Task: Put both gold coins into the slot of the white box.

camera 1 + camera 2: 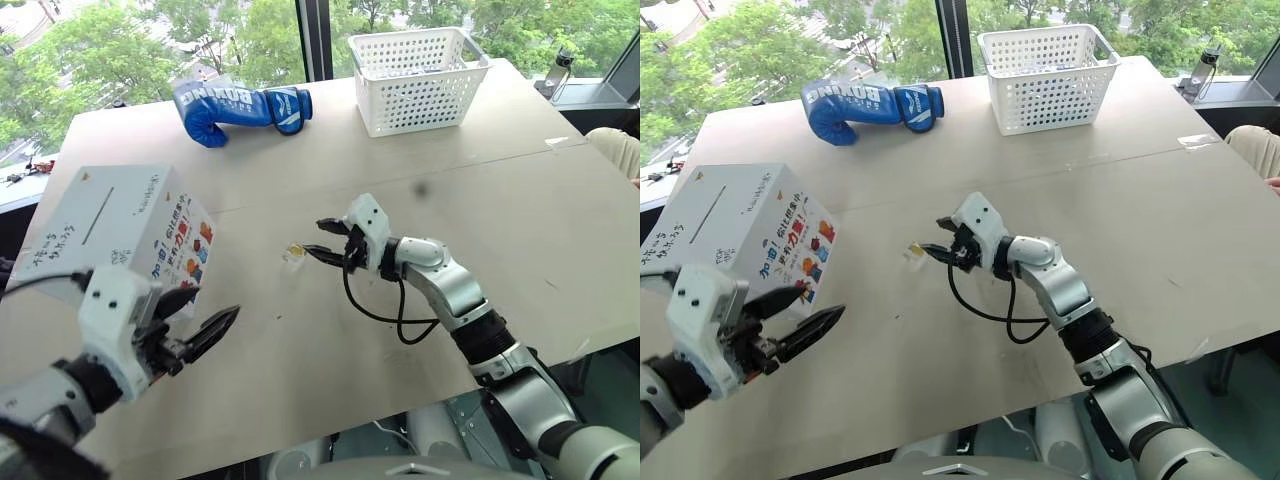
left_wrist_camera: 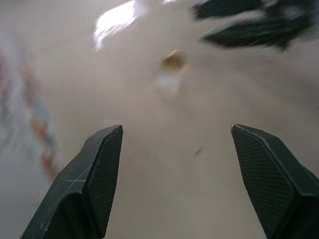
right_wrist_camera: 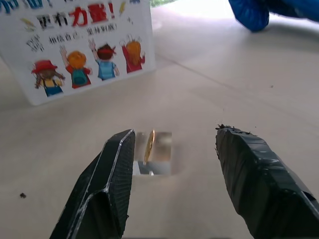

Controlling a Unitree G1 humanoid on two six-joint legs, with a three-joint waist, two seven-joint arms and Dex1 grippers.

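On the beige table (image 1: 560, 230), the white cardboard box (image 1: 115, 225) sits at the left of the frame. A gold coin (image 1: 295, 249) stands on edge in a small clear plastic holder (image 3: 155, 160) at centre. A blue boxing glove (image 1: 240, 108) lies upper left, a white perforated plastic basket (image 1: 418, 80) upper right.

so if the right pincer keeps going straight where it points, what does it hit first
Most likely the gold coin standing on edge in its clear holder, just ahead of the open right pincer; the white box lies beyond.

Bright window daylight; blurred left wrist view.
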